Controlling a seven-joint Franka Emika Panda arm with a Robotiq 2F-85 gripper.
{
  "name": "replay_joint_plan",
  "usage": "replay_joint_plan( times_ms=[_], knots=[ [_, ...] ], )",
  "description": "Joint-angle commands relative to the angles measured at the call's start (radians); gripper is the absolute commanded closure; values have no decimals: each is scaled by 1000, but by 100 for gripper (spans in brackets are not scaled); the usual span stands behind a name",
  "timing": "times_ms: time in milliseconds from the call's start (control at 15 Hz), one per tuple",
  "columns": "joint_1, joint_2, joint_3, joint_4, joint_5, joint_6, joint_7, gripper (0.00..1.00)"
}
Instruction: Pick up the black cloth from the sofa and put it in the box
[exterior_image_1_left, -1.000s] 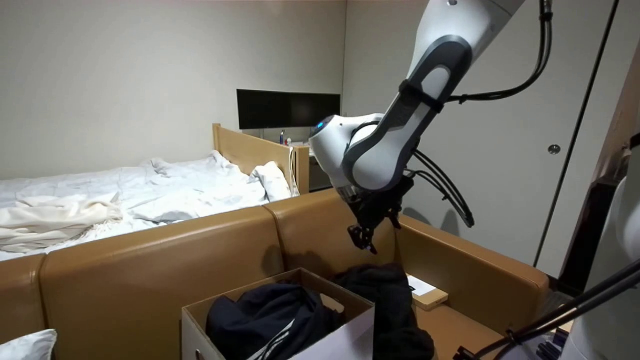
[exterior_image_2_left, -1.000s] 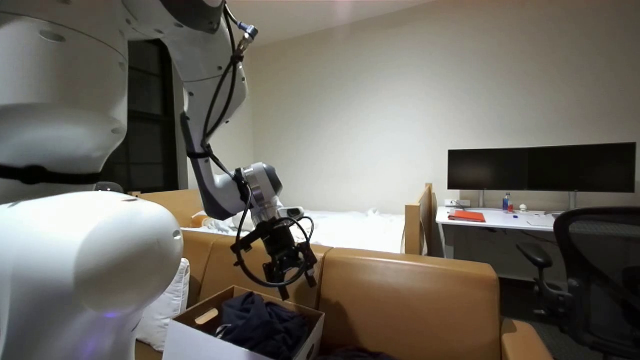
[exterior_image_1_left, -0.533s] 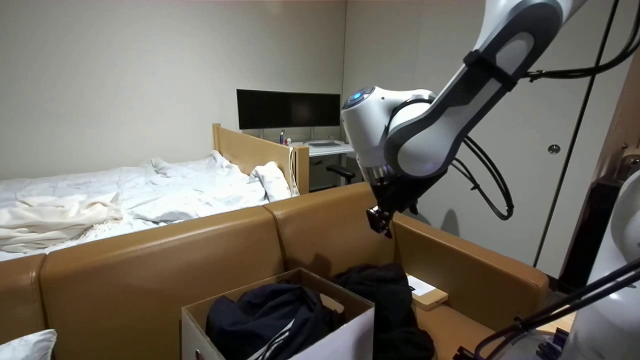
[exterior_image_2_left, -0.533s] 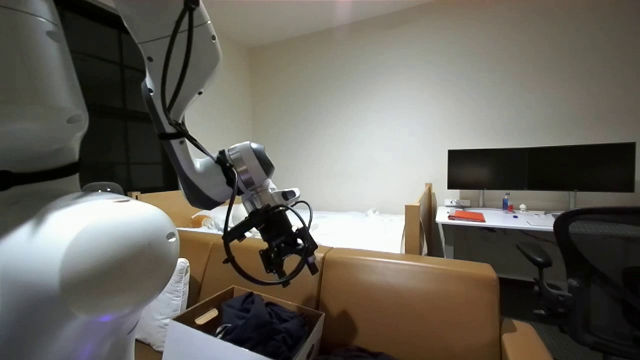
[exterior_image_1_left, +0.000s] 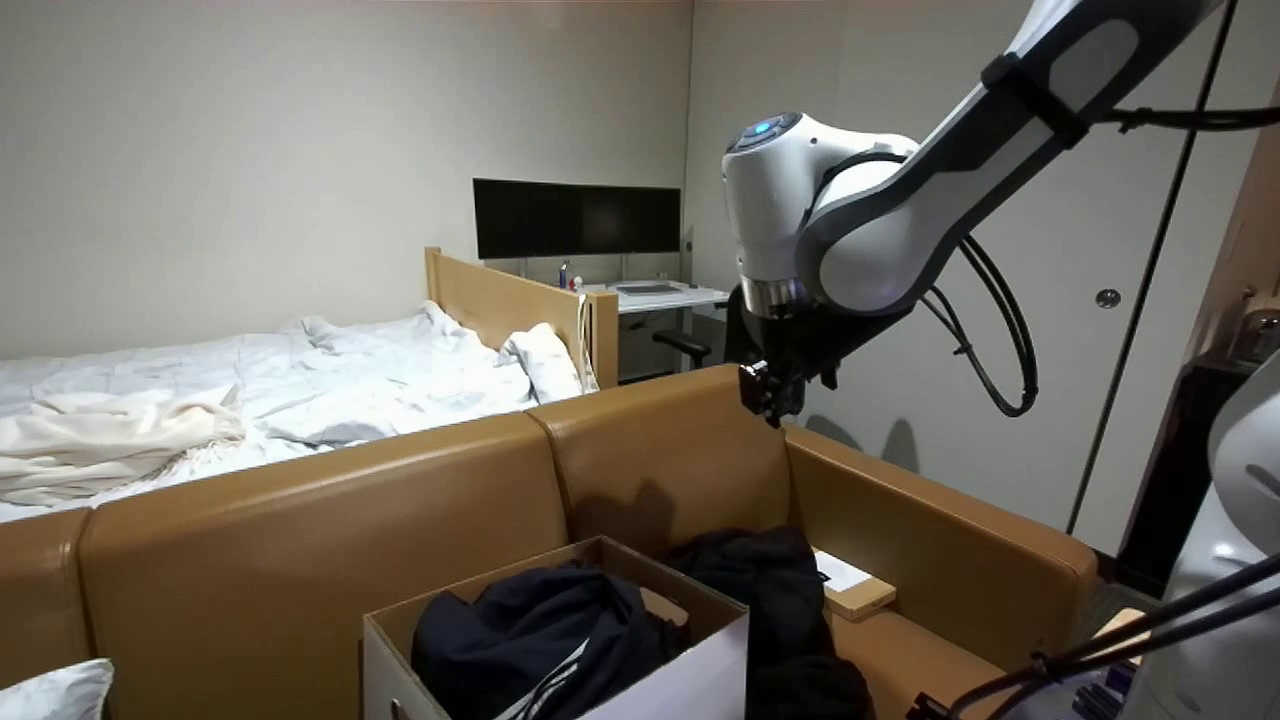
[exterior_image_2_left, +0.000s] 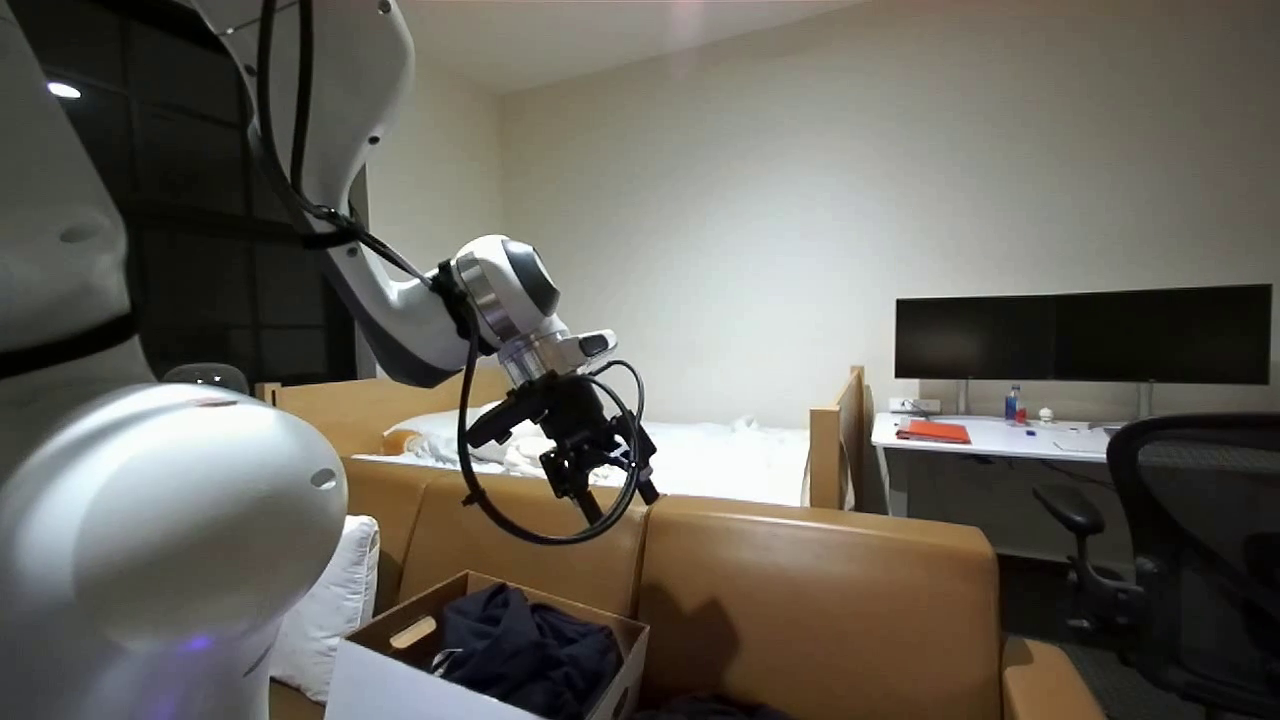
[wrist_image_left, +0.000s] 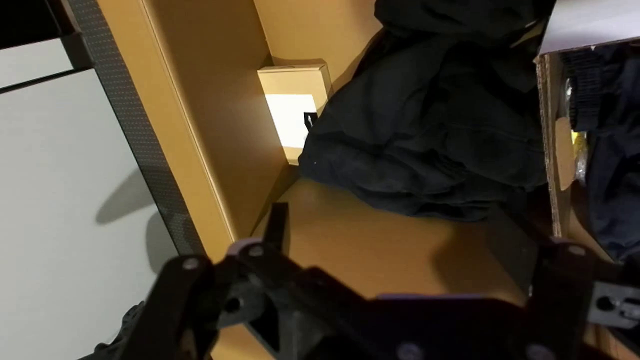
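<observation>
Because the black cloth (exterior_image_1_left: 775, 600) lies in a loose, many-folded heap, you could catch only a top fold, and the rest would then hang low and drag across the rim of the box (exterior_image_1_left: 705, 685). If that tail snags the wall facing it, the box might shift or tip. A striped dark garment (exterior_image_1_left: 540, 635) fills much of the box, so a careless drop could leave your cloth draped over the edge. Watch the flat carton (wrist_image_left: 289, 112) too: in the wrist view the cloth's edge appears to overlap it, and a low grab there could pull it along.

Your gripper (wrist_image_left: 392, 225) is empty, its fingers spread wide, high above the sofa (exterior_image_1_left: 320, 540). The cloth rests on the seat (exterior_image_1_left: 915, 650) well below your fingertips, between the box on the left and the carton on the right in an exterior view. Between your fingers the wrist view shows only bare brown upholstery, so you likely need to shift toward the near side as you descend.
</observation>
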Motion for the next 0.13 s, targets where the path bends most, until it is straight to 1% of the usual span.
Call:
replay_joint_plan(
  times_ms=[0,67],
  knots=[
    [-41,-2,39,-1,18,10,-14,0],
    [-43,-2,39,-1,18,11,-14,0]
  ],
)
